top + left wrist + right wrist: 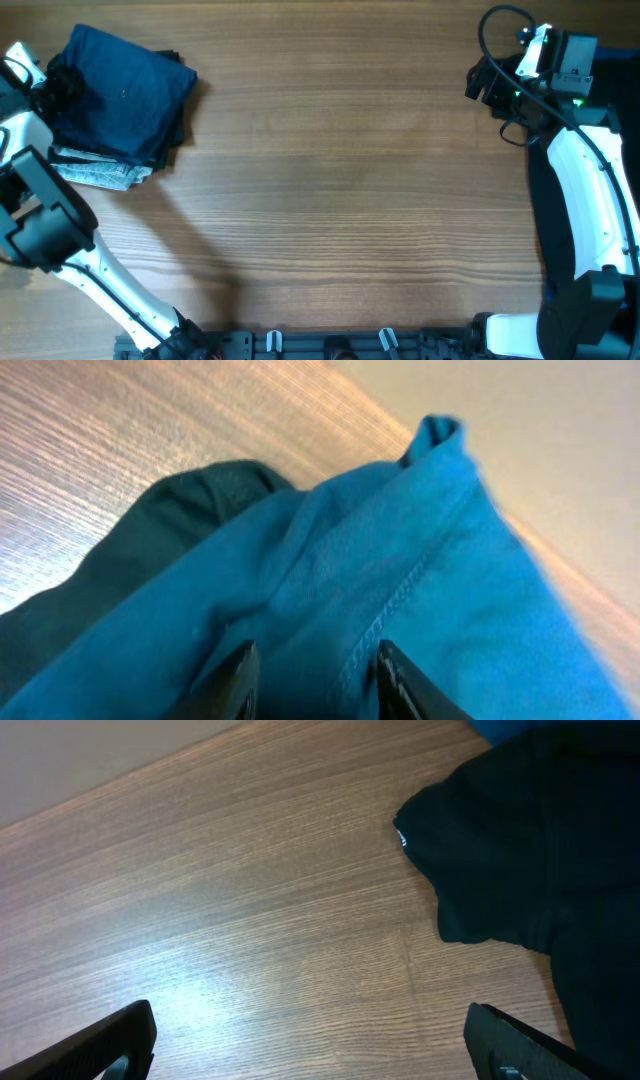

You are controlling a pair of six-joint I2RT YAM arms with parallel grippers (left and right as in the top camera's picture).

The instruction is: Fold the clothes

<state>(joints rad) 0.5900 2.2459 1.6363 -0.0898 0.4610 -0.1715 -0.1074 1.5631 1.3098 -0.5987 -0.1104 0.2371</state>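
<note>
The clothes (pixel 125 90) lie stacked at the table's far left corner: a folded dark navy piece on top, black fabric under it and a light grey piece (pixel 100 172) at the bottom. My left gripper (pixel 58 82) sits at the stack's left edge. In the left wrist view its fingers (pixel 235 680) stand partly apart over blue fabric (pixel 400 560), with a stitched seam running between them; I see no pinch. My right gripper (pixel 485 85) hovers at the far right, jaws wide open over bare wood (pixel 315 1050), beside a black garment (pixel 520 850).
The wooden table (pixel 350 180) spreads between the two arms. The table's far edge (pixel 470 450) runs just behind the stack. A scrap of blue cloth (pixel 500 728) shows above the black garment in the right wrist view.
</note>
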